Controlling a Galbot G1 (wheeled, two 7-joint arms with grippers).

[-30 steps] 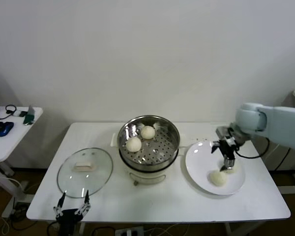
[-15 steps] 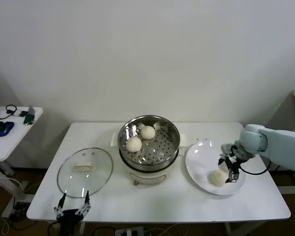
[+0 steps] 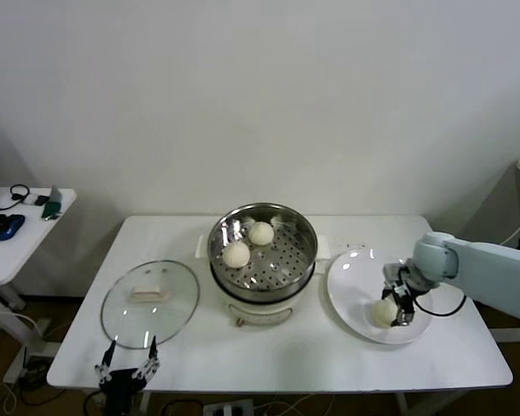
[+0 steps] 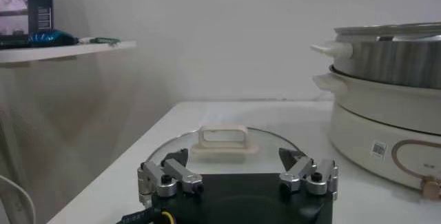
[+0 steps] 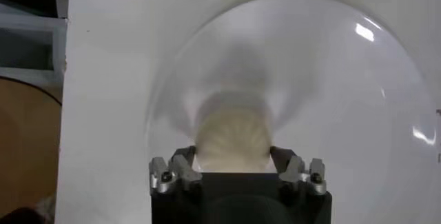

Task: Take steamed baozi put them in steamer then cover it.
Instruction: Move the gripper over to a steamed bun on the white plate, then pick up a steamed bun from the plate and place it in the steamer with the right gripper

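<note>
Now my right gripper (image 3: 395,309) is low over the white plate (image 3: 355,282), near the right edge of the tabletop (image 3: 286,360), with one steamed baozi (image 3: 383,311) between its fingers. In the right wrist view both fingertips (image 5: 185,160) sit against the sides of this bun (image 5: 233,138), so the jaws are narrowed around it, but I cannot say the grip is firm yet. A second bun is on the plate, mostly hidden by my right gripper. Two other buns (image 3: 236,253) lie already on the perforated tray of the steamer (image 3: 263,251), which stands at the middle of the tabletop. The cover (image 3: 150,302) lies flat near the front left corner, handle up. My left gripper (image 3: 127,371) waits with its fingers wide apart just off the front edge, close to the cover.

I judge the risk here is the soft dough. If I close too hard, the fingers can dent or tear the skin; if too little, the bun can slip out while I carry it to the steamer. The bun sits toward the front part of the plate, so a push from the side could roll it or shift the plate. When I lift, I must clear the high steel rim of the steamer, or the bun will be knocked off.
</note>
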